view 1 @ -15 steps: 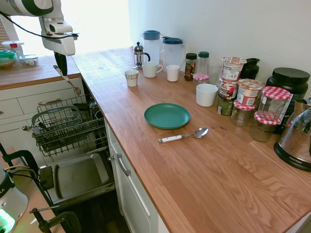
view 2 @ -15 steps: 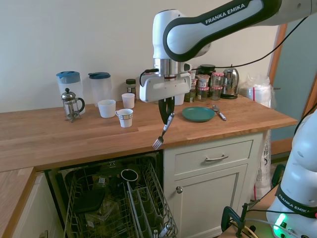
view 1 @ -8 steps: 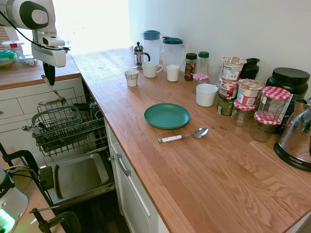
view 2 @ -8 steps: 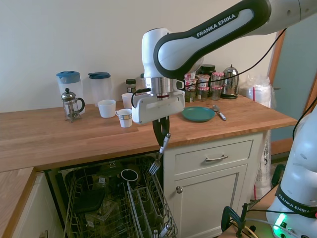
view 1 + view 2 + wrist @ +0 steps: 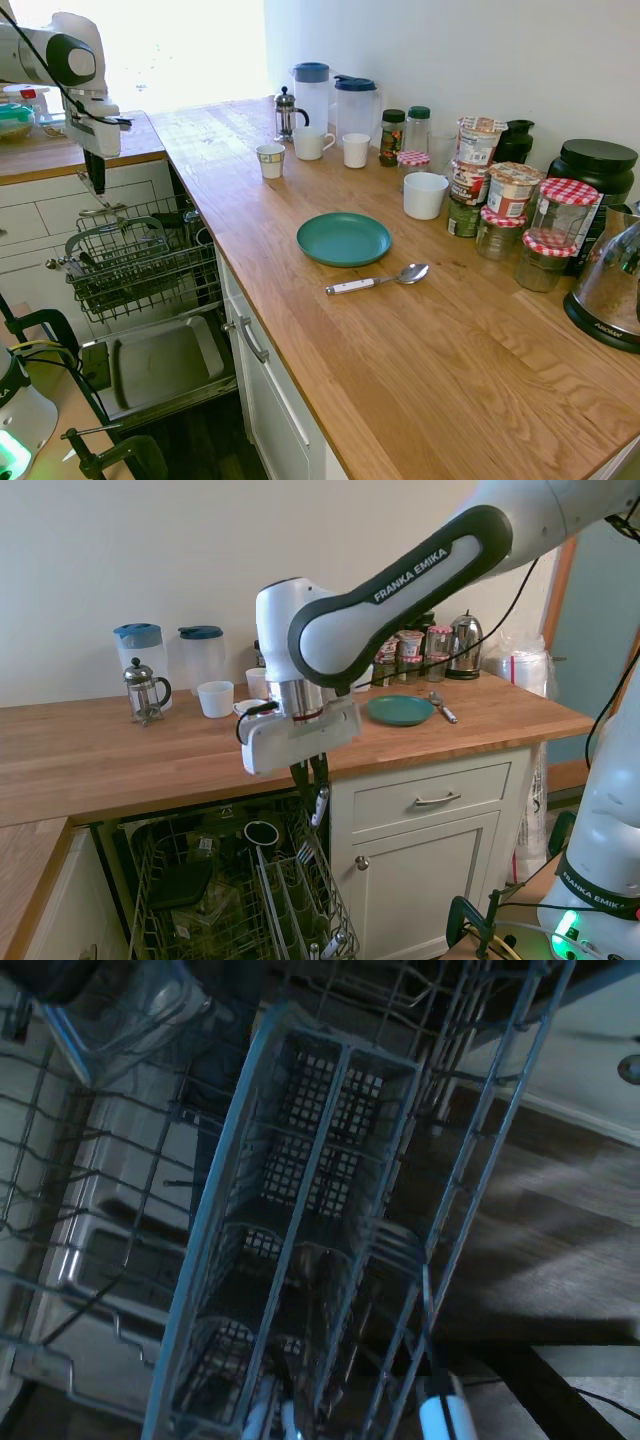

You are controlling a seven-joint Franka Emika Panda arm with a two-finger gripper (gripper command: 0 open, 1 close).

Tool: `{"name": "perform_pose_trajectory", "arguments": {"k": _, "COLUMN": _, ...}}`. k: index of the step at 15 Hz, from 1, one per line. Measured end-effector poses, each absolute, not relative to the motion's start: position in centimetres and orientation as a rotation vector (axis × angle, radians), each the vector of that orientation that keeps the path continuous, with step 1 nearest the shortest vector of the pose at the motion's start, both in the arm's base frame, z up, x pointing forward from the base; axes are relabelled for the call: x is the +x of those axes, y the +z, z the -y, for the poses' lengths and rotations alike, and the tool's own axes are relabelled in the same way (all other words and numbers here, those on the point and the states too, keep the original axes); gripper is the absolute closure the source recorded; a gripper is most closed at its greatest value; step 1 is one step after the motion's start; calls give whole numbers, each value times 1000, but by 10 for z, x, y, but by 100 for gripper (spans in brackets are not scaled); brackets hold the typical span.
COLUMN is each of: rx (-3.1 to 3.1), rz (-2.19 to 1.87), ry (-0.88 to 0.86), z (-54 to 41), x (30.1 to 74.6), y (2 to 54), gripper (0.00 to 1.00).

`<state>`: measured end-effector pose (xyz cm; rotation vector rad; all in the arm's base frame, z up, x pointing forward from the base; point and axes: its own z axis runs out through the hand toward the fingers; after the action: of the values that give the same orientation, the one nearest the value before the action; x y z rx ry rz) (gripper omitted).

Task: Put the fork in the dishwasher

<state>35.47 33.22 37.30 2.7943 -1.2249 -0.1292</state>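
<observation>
Above the pulled-out rack of the open dishwasher, the tool hangs from the white arm with its fingers clamped on the white handle of the fork. The fork points steeply down, its silver tines low among the upper wires of the rack, near the long grey cutlery basket that the wrist view shows directly below. Whether the tines touch the basket cannot be told. In the first exterior view the tool sits just over the dark wire rack, in front of the white drawers, with the grey inner door panel lying open beneath. On the wooden tabletop well apart from the arm, a teal plate lies flat, and a white-handled spoon rests just beside it. A small French press, two blue-lidded jugs, white cups and a cluster of jars stand along the wall.
</observation>
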Motion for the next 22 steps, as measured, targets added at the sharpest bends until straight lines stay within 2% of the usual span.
{"name": "perform_pose_trajectory", "arguments": {"k": 4, "rx": 2757, "rz": 1329, "ry": -25, "z": -343, "x": 364, "y": 353, "gripper": 100}}
{"name": "perform_pose_trajectory", "arguments": {"k": 10, "rx": 2755, "rz": 1310, "ry": -94, "z": -353, "x": 355, "y": 336, "gripper": 100}}
{"name": "perform_pose_trajectory", "arguments": {"k": 22, "rx": 2705, "rz": 1287, "ry": -213, "z": -355, "x": 367, "y": 278, "gripper": 100}}
